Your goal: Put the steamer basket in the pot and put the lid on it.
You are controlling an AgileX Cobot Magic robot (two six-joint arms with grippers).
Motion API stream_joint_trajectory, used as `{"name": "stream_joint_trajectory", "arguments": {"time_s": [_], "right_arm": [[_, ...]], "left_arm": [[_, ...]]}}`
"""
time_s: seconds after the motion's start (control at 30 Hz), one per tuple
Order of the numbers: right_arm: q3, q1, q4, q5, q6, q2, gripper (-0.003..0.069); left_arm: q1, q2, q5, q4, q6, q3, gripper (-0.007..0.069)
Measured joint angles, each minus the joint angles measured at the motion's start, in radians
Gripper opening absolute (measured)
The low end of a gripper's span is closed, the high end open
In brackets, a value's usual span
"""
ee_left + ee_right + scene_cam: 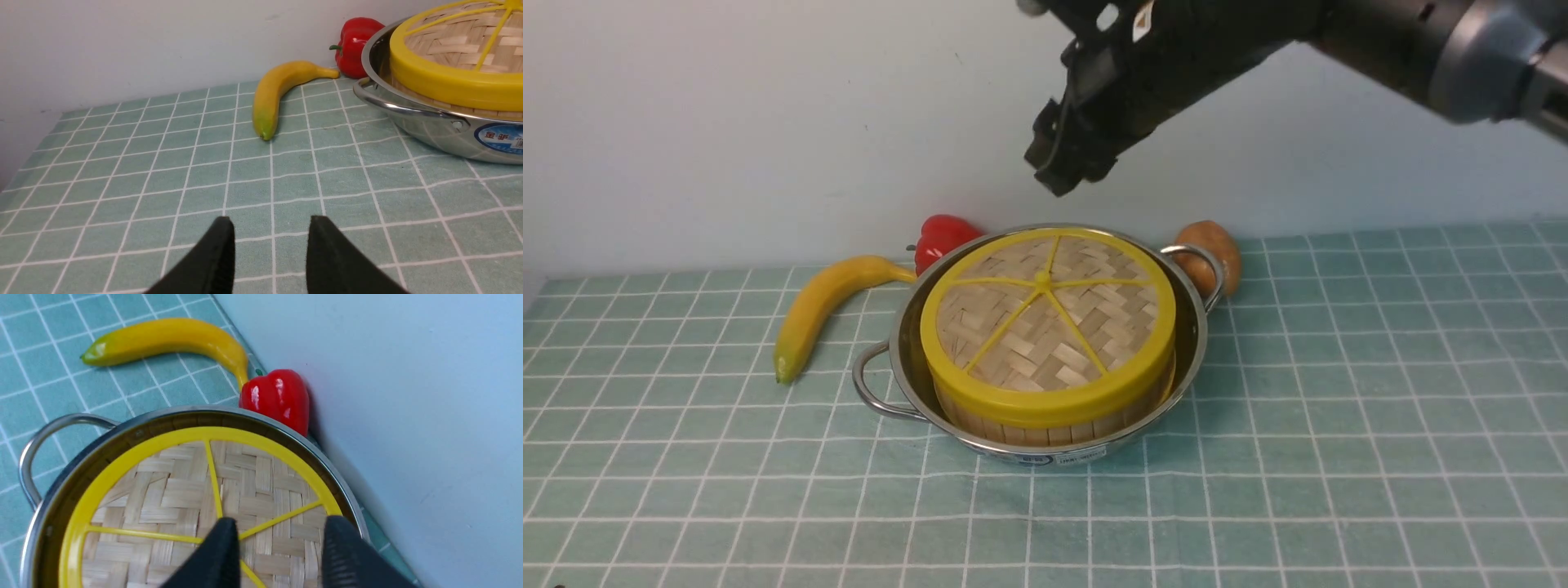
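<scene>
woven lid [1048, 314] beneath parted jaws

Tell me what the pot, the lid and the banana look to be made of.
Pot: polished stainless steel, going by its mirror reflections. Lid: woven pale bamboo strips with a glossy yellow rim and spokes, likely plastic. Banana: probably a plastic replica; smooth, uniform, slightly shiny skin.

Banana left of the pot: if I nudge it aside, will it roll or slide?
The banana lies flat on its curved side on the checked cloth, so it would probably pivot or slide rather than roll. Its skin looks smooth and glossy, so it may slip against a hand. It seems stiff, likely keeping its shape when pushed.
</scene>
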Motion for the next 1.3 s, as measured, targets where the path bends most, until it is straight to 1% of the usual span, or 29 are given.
{"name": "stream_joint_trajectory", "arguments": {"time_s": [0.07, 0.1, 0.13, 0.2, 0.33, 0.53, 0.63, 0.7, 0.73, 0.83, 0.9, 0.93, 0.97, 1.03, 1.07, 1.1, 1.17, 1.3], "right_arm": [[0.000, 0.000, -0.014, 0.040, 0.040, -0.041, 0.0083], [0.000, 0.000, -0.018, 0.057, 0.056, -0.063, 0.0033], [0.000, 0.000, -0.018, 0.060, 0.059, -0.066, 0.0025], [0.000, 0.000, -0.013, 0.096, 0.097, -0.108, -0.0013], [0.000, 0.000, 0.021, 0.100, 0.120, -0.130, -0.0014], [0.000, -0.008, 0.107, 0.110, 0.141, -0.133, -0.0006], [0.000, -0.017, 0.105, 0.142, 0.152, -0.133, -0.0001], [0.004, -0.026, 0.083, 0.178, 0.173, -0.133, 0.0001], [0.024, -0.038, 0.059, 0.218, 0.197, -0.137, 0.0004], [0.123, -0.069, 0.020, 0.246, 0.236, -0.177, 0.0013], [0.206, -0.090, 0.007, 0.240, 0.253, -0.222, 0.0018], [0.307, -0.119, 0.004, 0.215, 0.267, -0.283, 0.0024], [0.339, -0.123, 0.004, 0.204, 0.269, -0.303, 0.0026], [0.599, -0.196, 0.004, 0.074, 0.304, -0.485, 0.0045], [0.653, -0.218, 0.004, 0.041, 0.315, -0.528, 0.0049], [0.671, -0.218, 0.004, 0.030, 0.318, -0.541, 0.0050], [0.925, -0.299, 0.004, -0.140, 0.357, -0.727, 0.0069], [1.262, -0.404, -0.002, -0.387, 0.399, -1.030, 0.0094]], "left_arm": [[0.000, 0.000, 0.000, 0.000, 0.000, 0.000, 0.0243], [0.000, 0.000, 0.000, 0.000, 0.000, 0.000, 0.0243], [0.000, 0.000, 0.000, 0.000, 0.000, 0.000, 0.0243], [0.000, 0.000, 0.000, 0.000, 0.000, 0.000, 0.0243], [0.000, 0.000, 0.000, 0.000, 0.000, 0.000, 0.0243], [0.000, 0.000, 0.000, 0.000, 0.000, 0.000, 0.0243], [0.000, 0.000, 0.000, 0.000, 0.000, 0.000, 0.0243], [0.000, 0.000, 0.000, 0.000, 0.000, 0.000, 0.0243], [0.000, 0.000, 0.000, 0.000, 0.000, 0.000, 0.0243], [0.000, 0.000, 0.000, 0.000, 0.000, 0.000, 0.0243], [0.000, 0.000, 0.000, 0.000, 0.000, 0.000, 0.0243], [0.000, 0.000, 0.000, 0.000, 0.000, 0.000, 0.0243], [0.000, 0.000, 0.000, 0.000, 0.000, 0.000, 0.0243], [0.000, 0.000, 0.000, 0.000, 0.000, 0.000, 0.0243], [0.000, 0.000, 0.000, 0.000, 0.000, 0.000, 0.0243], [0.000, 0.000, 0.000, 0.000, 0.000, 0.000, 0.0243], [0.000, 0.000, 0.000, 0.000, 0.000, 0.000, 0.0243], [0.000, 0.000, 0.000, 0.000, 0.000, 0.000, 0.0243]]}}
